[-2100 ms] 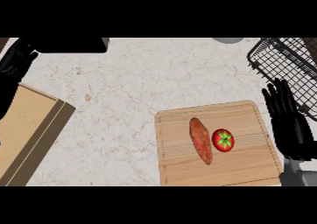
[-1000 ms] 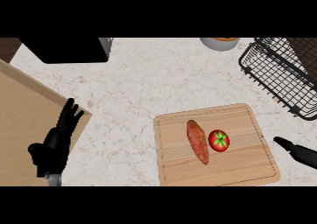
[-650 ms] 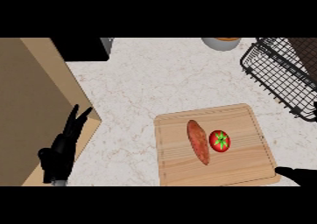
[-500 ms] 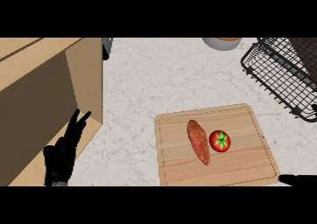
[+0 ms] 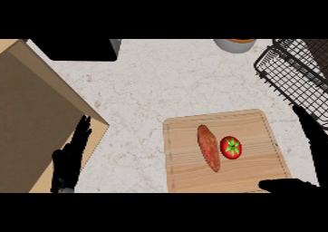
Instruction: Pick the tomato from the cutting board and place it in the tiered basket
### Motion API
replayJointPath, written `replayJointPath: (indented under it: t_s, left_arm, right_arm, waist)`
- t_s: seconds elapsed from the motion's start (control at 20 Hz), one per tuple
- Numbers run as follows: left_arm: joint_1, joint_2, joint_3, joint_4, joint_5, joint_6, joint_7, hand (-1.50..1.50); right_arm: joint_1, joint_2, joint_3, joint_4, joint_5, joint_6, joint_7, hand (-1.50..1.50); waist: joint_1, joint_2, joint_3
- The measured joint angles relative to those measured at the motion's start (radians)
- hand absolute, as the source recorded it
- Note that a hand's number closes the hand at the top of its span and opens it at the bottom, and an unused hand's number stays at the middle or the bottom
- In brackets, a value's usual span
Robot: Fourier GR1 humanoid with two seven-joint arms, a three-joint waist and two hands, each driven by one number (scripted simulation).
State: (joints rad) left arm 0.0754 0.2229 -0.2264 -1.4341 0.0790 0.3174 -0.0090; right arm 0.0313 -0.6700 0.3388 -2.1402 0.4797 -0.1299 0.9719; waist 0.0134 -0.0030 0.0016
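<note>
A red tomato (image 5: 231, 147) with a green stalk lies on the wooden cutting board (image 5: 250, 122), right beside a long orange-brown sweet potato (image 5: 208, 147). The black wire tiered basket (image 5: 299, 74) stands at the upper right, apart from the board. My right hand (image 5: 318, 145) shows at the right edge, open. Its fingers run straight along the board's right side and its thumb (image 5: 287, 185) lies over the board's lower right corner, a short way from the tomato. My left hand (image 5: 68, 159) is open at the lower left, fingers pointing up, holding nothing.
A large open wooden box (image 5: 33, 108) fills the left side, and my left hand overlaps its edge. A black object (image 5: 79, 49) and a bowl (image 5: 235, 44) sit at the counter's far edge. Speckled countertop lies between the board and the basket.
The right hand, earlier raised at the right edge and then almost out of view, has come in along the board's right side. The left hand has dropped to the lower left. The view has shifted.
</note>
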Motion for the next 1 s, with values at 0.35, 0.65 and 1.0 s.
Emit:
replayJointPath:
  t_s: [0.35, 0.65, 1.0]
  left_arm:
    - [-0.016, -0.005, 0.018, 0.019, 0.005, -0.02, 0.001, 0.0]
    - [-0.002, 0.001, 0.031, 0.007, 0.007, -0.035, -0.005, 0.0]
    - [-0.016, -0.011, 0.049, 0.019, -0.002, -0.039, 0.003, 0.0]
  right_arm:
    - [-0.108, 0.107, 0.148, 0.099, 0.174, 0.09, 0.104, -1.5]
    - [-0.155, 0.189, 0.189, 0.187, 0.219, 0.158, 0.138, -1.5]
    - [-0.206, 0.312, 0.195, 0.28, 0.253, 0.209, 0.138, -1.5]
  waist:
    - [-0.002, -0.001, 0.003]
    - [-0.004, -0.002, 0.003]
    - [-0.008, -0.001, 0.002]
